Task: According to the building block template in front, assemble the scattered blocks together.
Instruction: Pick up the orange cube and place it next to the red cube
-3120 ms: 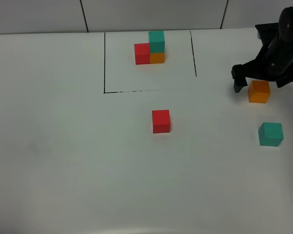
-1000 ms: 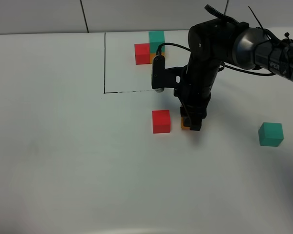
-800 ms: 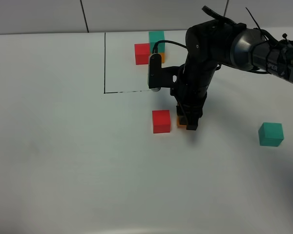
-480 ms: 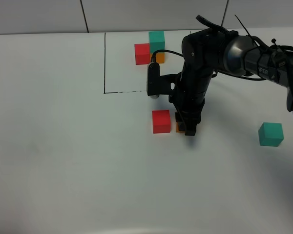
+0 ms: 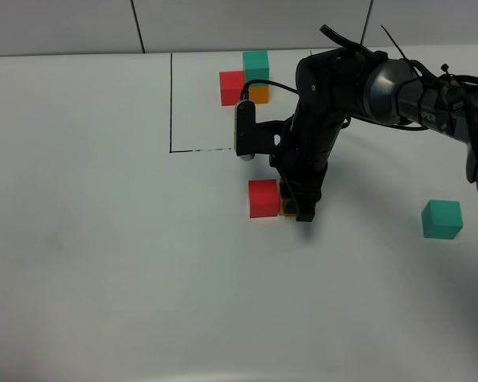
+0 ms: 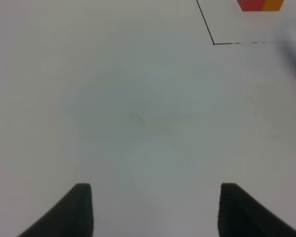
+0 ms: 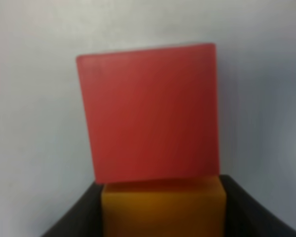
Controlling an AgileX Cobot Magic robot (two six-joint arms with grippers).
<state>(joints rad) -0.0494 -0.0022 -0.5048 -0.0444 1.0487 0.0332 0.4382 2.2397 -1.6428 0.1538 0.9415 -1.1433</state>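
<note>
The template, a red, orange and teal cluster, sits inside black drawn lines at the back. A loose red block lies in front of the frame. My right gripper points down just right of it, shut on the orange block, which touches the red block's right side. In the right wrist view the orange block sits between the dark fingers, flush against the red block. The teal block lies alone at the far right. My left gripper is open and holds nothing.
The right arm reaches across the frame's right side and covers part of it. The left wrist view shows bare white table, the frame's corner line and a sliver of the template.
The right gripper has carried the orange block leftward, closing the gap until it meets the red block. The teal block and the template have not moved.
</note>
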